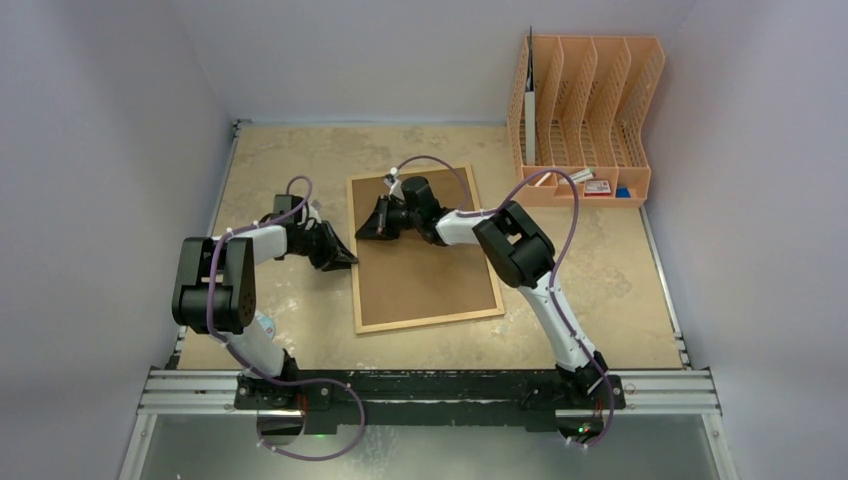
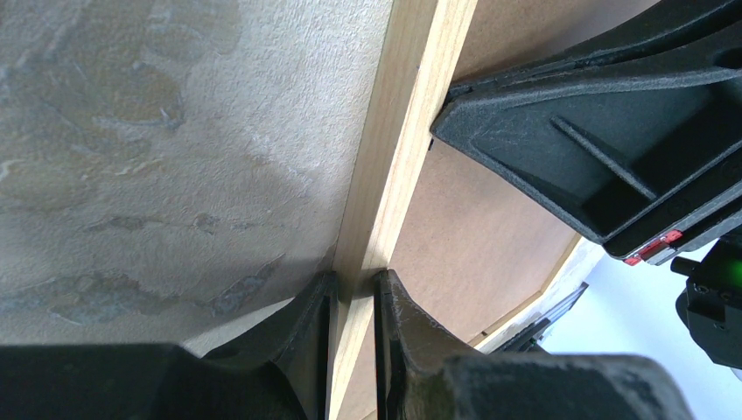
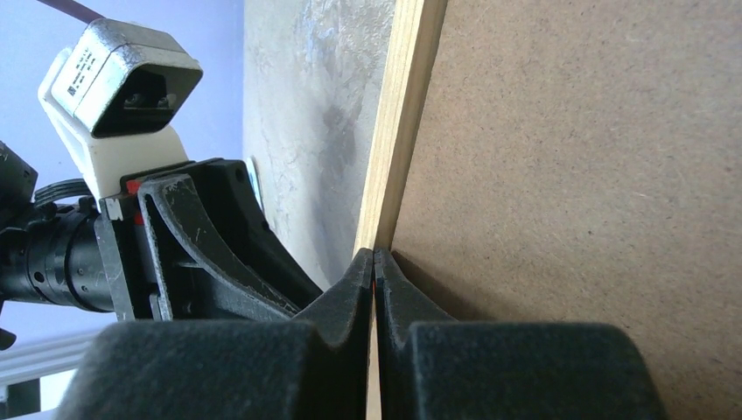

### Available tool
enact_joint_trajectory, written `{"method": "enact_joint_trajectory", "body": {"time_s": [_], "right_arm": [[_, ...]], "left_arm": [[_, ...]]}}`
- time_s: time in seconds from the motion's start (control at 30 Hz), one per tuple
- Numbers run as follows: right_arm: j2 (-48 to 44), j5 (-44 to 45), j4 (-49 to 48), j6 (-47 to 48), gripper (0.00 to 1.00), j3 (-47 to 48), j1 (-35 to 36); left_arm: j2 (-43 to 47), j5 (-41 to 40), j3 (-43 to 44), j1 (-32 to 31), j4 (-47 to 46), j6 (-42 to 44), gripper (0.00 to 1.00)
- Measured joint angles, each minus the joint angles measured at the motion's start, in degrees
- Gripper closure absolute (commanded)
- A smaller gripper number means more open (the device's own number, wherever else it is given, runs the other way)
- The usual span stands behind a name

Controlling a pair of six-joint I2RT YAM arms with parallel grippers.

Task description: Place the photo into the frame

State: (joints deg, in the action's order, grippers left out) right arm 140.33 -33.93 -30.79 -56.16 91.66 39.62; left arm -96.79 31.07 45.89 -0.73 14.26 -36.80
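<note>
Now, the frame [image 1: 430, 270] is lying face down in the middle of the tabletop [image 1: 600, 290], brown fibreboard back [image 3: 595, 175] upward, and both arms are busy on its left long edge. The left claw [image 2: 354, 302] straddles the pale wooden border [image 2: 389, 166], one finger on the tabletop side and one over the backing, pinched onto that rail, so it's gripping the frame. The right claw [image 3: 374, 258] sits a little further along the same edge. Its fingers are pressed together with nothing between them, and the tips are down at the seam where backing meets wood. To me that looks like a pry at the backing while the left holds things steady, though I can't make out any clip or tab. The photo? I can't spot it from any angle. The orange file organiser [image 1: 585, 110] at the far right corner shows small odds and ends in its tray and something tall and flat, white and black, upright in its leftmost slot. On handling, the frame should be stiff and fairly light but wide, so lifted by one rail it will want to swing and twist. The thin border is the sensible hold, and a glazed front, if there is one, wouldn't forgive a drop. The backing looks thin and slightly bendy, best raised from an edge. The photo, I'd expect, is light, floppy and easily creased, so take it by a margin.
</note>
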Motion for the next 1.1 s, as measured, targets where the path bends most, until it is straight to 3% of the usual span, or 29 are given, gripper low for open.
{"method": "enact_joint_trajectory", "body": {"time_s": [0.07,0.13,0.63,1.1], "right_arm": [[0.0,0.1,0.5,0.3,0.94,0.2,0.0],[0.0,0.0,0.6,0.3,1.0,0.2,0.0],[0.0,-3.1,-9.9,-3.0,1.0,-3.1,-0.1],[0.7,-2.6,-4.1,-1.4,1.0,-0.2,-0.1]], "left_arm": [[0.0,0.0,0.0,0.0,0.0,0.0,0.82],[0.0,0.0,0.0,0.0,0.0,0.0,0.82],[-0.1,0.0,0.0,0.0,0.0,0.0,0.83],[-0.1,0.1,0.0,0.1,0.0,0.0,0.84]]}}
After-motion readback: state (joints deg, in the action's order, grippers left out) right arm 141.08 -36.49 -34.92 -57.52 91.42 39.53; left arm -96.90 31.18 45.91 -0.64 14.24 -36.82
